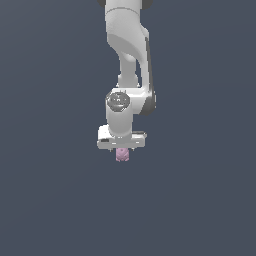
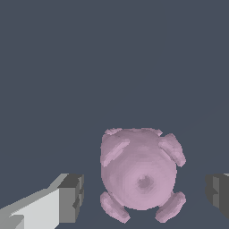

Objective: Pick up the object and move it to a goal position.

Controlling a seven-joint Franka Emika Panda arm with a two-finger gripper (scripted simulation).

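Here, the exterior view shows the white arm [image 1: 127, 55] hanging down from the top edge of the frame over a plain dark grey surface [image 1: 45, 190] whose edges and corners lie outside the frame, so no place can be tied to them; the gripper [image 1: 121, 148] points downward, and the pink-mauve object [image 1: 122, 155] peeps out just beneath its white body, much narrower than that body.

Going from left to right in the wrist view: 1 finger [image 2: 71, 197] with a dark grey pad on a pale housing stands clear of the object; then comes the object [image 2: 139, 174] itself, a rounded lumpy blob with 4 short knobs at its corners and a small dimple near its middle; then the other dark pad [image 2: 219, 192] at the frame's edge, also apart from it.

So the 2 fingers are spread wide, with the gripper [image 2: 145, 194] straddling the object, a gap on each side, neither pad touching it; whether the object rests on the surface cannot be told.
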